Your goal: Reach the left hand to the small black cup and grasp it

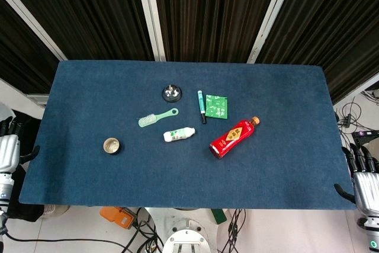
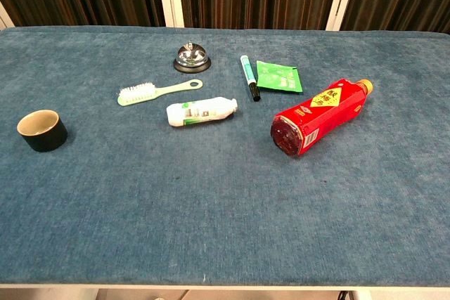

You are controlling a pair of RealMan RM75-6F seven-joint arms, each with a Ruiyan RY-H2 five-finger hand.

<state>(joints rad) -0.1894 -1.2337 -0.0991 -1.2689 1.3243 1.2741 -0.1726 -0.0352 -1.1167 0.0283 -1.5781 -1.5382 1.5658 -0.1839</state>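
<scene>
The left robot hand (image 1: 8,151) hangs off the surface's (image 1: 284,164) left edge, fingers apart and empty. The small black cup (image 1: 111,145) stands upright near that edge, apart from the white bottle (image 1: 179,135). The right robot hand (image 1: 362,177) waits off the right edge, empty too.

**Blue table before dark curtains**

A table (image 1: 284,164) covered in dark blue cloth stands before dark pleated curtains (image 1: 213,10) crossed by 4 pale slanted bars (image 1: 153,13). Cables (image 1: 234,232) trail over the pale floor (image 1: 71,226) below its near edge.
</scene>
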